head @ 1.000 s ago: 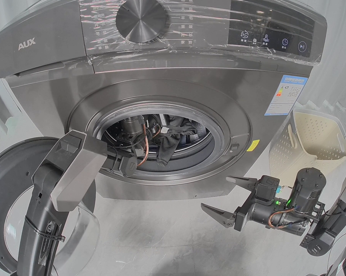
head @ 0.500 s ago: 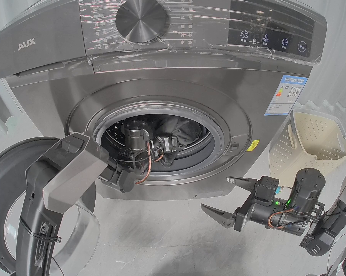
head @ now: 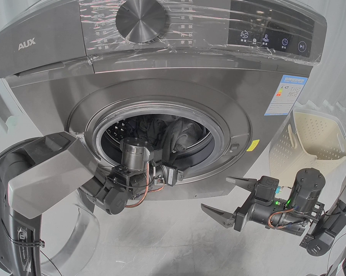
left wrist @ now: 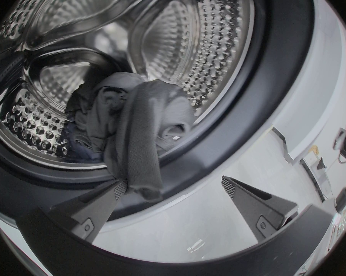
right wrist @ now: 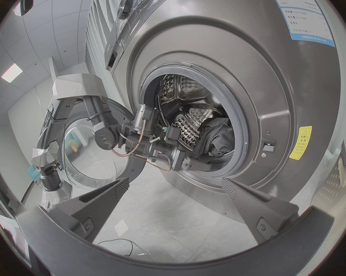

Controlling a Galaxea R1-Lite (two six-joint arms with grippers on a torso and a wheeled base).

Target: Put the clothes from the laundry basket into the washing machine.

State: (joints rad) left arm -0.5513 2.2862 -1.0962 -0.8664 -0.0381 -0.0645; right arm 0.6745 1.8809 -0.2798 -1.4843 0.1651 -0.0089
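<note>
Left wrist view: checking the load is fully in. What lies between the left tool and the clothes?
The dark door seal; a fold of the grey clothes hangs out over it, nearly to the open left tool, in the left wrist view.

On the washing machine (head: pixel 173 85), a white brand mark (head: pixel 26 43) is sitting at the left of the top panel. Columns of small characters are flanking the dial (head: pixel 141 18), and the dark touch panel (head: pixel 272 39) is showing a row of round white icons with tiny captions. A blue-and-white energy label (head: pixel 286 94) with coloured bars and a square code is sticking to the front at upper right, and a yellow warning sticker (head: pixel 253 145) with a triangle is sitting just beside the door opening.
</note>
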